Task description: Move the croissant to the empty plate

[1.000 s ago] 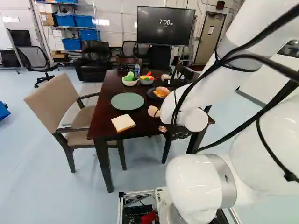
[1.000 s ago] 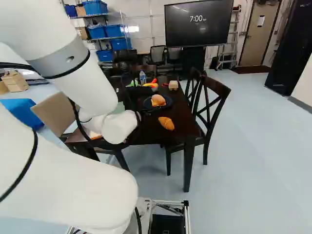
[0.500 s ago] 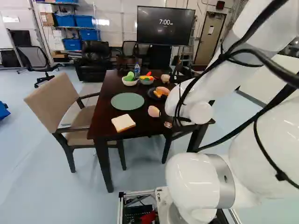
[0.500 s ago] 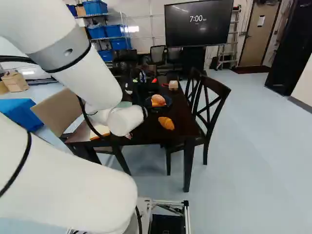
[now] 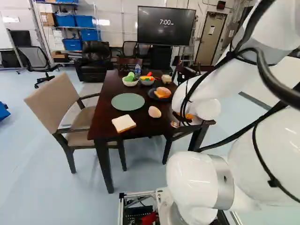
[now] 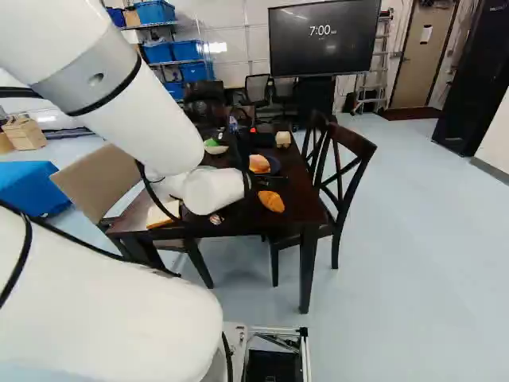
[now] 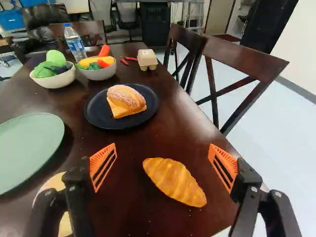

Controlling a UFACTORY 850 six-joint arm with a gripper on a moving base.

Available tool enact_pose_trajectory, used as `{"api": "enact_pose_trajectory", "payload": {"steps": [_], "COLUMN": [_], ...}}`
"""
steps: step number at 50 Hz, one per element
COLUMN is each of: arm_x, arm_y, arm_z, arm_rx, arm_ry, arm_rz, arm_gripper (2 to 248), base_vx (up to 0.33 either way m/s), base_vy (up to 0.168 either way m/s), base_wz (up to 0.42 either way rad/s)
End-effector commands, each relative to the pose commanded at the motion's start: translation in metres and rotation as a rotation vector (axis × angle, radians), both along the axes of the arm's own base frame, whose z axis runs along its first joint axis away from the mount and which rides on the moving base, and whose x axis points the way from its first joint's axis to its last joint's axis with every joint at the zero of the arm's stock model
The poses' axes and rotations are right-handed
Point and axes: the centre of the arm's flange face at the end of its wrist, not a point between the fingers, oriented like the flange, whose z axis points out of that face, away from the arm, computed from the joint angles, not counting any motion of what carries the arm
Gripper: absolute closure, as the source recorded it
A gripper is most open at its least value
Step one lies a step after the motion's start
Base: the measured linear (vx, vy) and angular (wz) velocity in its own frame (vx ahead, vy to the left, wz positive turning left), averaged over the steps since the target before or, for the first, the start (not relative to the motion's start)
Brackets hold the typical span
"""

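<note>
Spread fingers, with the croissant between them on the table

The croissant [image 7: 174,181] is seen lying on the dark table [image 7: 170,133], framed between the two fingers of the gripper [image 6: 266,181]. The fingers are held wide apart, and nothing is pinched; clear gaps are seen between the croissant and the orange pads [image 7: 103,165]. How high the gripper is held above the table cannot be told.

Outside the finger on the side away from the wooden chair [image 7: 239,61], the empty green plate [image 7: 29,148] can be found. Nearer that same finger, a pale, rounded piece of food [image 7: 53,182] is partly hidden. In the left base view, a slice of bread [image 5: 123,123] is seen beside the green plate.

Ahead of the gripper, past the croissant, a dark plate [image 7: 96,118] is topped by a filled bread roll [image 7: 126,100]. Farther ahead, a white bowl [image 7: 54,81] is filled with green vegetables, and a second bowl [image 7: 101,73] is set next to it. A bottle [image 7: 75,43] is placed behind them.
</note>
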Motion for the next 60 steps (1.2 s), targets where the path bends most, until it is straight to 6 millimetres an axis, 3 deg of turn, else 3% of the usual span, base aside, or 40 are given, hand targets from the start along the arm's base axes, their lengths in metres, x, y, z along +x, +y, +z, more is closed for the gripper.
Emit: {"api": "enact_pose_trajectory", "payload": {"steps": [41, 60], "arm_x": [-0.003, -0.001], "arm_y": [-0.046, -0.054], "arm_z": [0.016, 0.026], "arm_rx": [-0.068, -0.131], "arm_ry": [0.203, 0.312], "arm_rz": [-0.008, 0.046], "arm_gripper": [3, 3], "base_vx": [0.0, 0.0], "base_vy": [0.0, 0.0], "base_wz": [0.0, 0.0]}}
